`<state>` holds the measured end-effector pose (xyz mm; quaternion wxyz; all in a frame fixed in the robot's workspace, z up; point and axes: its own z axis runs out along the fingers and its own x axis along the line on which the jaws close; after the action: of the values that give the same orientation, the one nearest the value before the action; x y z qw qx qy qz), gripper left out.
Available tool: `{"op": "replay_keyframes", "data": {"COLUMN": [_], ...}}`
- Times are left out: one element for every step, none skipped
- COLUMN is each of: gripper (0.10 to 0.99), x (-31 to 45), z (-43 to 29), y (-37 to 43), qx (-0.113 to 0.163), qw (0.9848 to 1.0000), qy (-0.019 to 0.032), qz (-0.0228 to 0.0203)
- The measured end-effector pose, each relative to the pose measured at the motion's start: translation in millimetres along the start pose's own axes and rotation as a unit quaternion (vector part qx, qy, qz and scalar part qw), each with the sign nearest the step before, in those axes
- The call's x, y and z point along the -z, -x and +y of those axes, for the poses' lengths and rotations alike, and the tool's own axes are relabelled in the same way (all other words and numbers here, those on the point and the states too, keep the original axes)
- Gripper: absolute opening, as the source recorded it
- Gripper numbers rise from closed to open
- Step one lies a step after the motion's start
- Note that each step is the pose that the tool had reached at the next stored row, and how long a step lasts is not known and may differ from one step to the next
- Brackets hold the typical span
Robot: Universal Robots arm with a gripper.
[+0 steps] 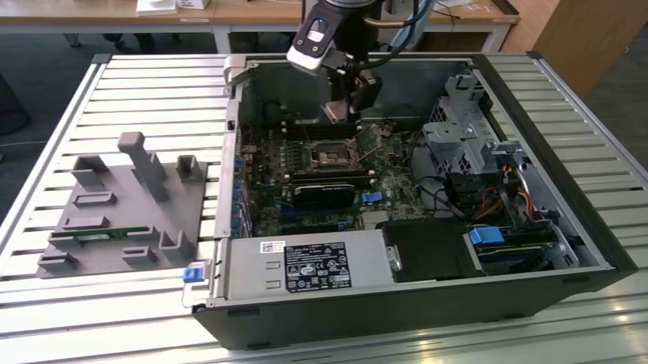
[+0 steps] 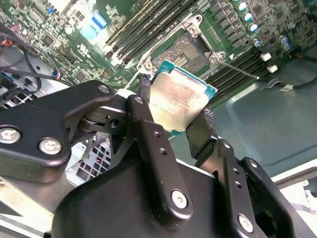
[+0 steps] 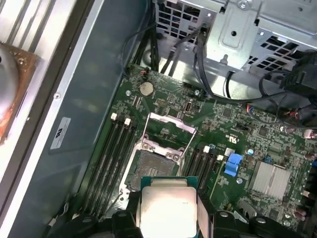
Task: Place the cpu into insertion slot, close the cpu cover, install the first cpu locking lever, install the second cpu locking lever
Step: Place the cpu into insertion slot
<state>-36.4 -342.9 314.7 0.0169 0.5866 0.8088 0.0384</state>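
My gripper (image 2: 173,116) is pinching the cpu (image 2: 181,99) by two opposite edges, a black finger (image 2: 148,134) on each side, the chip's dull silvery top facing the second wrist view. In the exterior view I hang inside the open computer case (image 1: 405,311), above the green motherboard (image 1: 265,182) and near the insertion slot (image 1: 329,157), holding the cpu clear of it. In the first wrist view the slot lies bare just past the held chip, flanked by black memory slots (image 3: 116,148), and the cpu cover (image 3: 171,123) is swung up off it. A grey fixture (image 1: 121,205) rests on the slatted table (image 1: 152,83) at the exterior view's left
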Motion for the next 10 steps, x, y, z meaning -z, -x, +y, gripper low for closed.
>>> {"op": "replay_keyframes", "data": {"gripper": [0.537,0.537,0.537,0.537,0.537,0.537,0.537,0.537,0.537,0.537], "x": [-0.4,-0.8,-1.2,-1.7,-2.2,-2.8,-3.4,-4.1,-4.8,-5.5], "z": [0.0,0.0,0.0,-0.1,-0.1,-0.1,-0.2,-0.2,-0.3,-0.3], "y": [-0.1,-0.1,-0.1,-0.1,-0.2,-0.2,-0.2,-0.2,-0.2,-0.4], "qx": [-0.006,-0.011,-0.017,-0.023,-0.029,-0.036,-0.044,-0.052,-0.059,-0.065], "qw": [1.0,0.9999,0.9999,0.9997,0.9996,0.9993,0.999,0.9986,0.9982,0.9979], "qy": [0.0001,0.0001,0.0001,0.0002,0.0003,0.0005,0.0006,0.0008,0.0009,0.001], "qz": [-0.0005,-0.0012,-0.0018,-0.0023,-0.0028,-0.0034,-0.004,-0.0047,-0.0053,-0.0058]}}
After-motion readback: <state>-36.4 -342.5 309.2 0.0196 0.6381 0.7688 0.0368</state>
